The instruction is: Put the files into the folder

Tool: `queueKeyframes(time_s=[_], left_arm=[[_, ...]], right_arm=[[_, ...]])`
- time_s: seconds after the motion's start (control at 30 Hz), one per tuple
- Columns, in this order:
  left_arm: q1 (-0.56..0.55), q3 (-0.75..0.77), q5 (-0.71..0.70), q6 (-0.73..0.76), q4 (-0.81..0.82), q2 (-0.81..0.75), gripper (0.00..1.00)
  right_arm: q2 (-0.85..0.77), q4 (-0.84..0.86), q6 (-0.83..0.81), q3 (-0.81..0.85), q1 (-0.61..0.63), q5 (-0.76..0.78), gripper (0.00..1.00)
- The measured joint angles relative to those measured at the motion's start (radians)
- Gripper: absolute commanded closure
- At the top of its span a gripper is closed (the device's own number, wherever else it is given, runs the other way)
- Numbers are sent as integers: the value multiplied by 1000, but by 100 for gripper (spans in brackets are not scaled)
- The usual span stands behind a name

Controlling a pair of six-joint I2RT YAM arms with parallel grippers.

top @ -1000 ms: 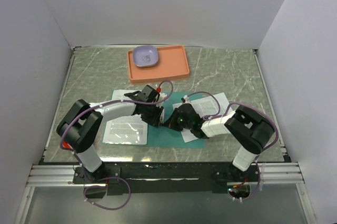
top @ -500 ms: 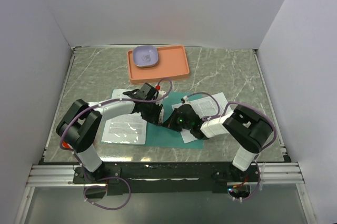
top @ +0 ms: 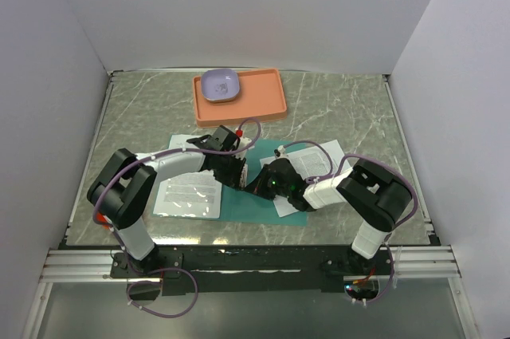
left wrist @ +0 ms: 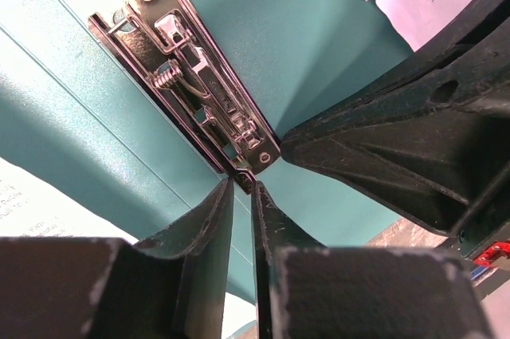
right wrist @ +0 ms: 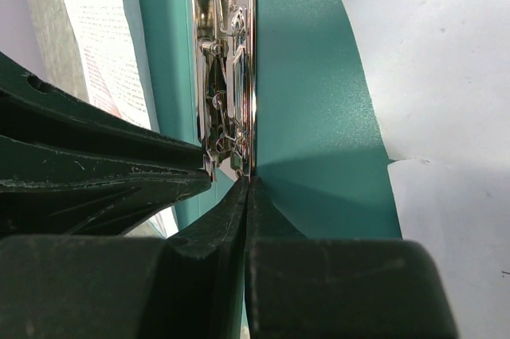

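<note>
Centrally, low in the overhead frame, the folder [top: 253,205] is laid open and flat on the table [top: 343,108], and much of it is hidden by the two arms that meet above it. The files [top: 189,195] are spread to either side of it: one sheet is set against its left edge, and others lie at its right, partly over the teal card. In the left wrist view the fastener [left wrist: 187,84] is seen running from the upper left toward the centre of the frame. The left tool [left wrist: 241,186] is placed at its lower end with only a thin slit between the fingers; whether metal is nipped there cannot be told. The same end is touched by the right tool [right wrist: 249,183], which is clenched, its fingers pressed together with nothing seen between them. In the right wrist view a printed sheet is shown at the upper left and white paper at the right. A tray [top: 267,104] is placed at the top centre of the overhead frame, just behind the folder, with a bowl [top: 221,84] in its left corner.
</note>
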Motion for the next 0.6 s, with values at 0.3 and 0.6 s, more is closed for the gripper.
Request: queueKeyframes(time_s=[0.3,0.6], left_arm=[[5,16,10,1,-12,17,83],[21,22,-5,8,-12,28,84]], right_arm=[[6,8,4,0,0,0,98],[53,69,27,15,6,2,100]])
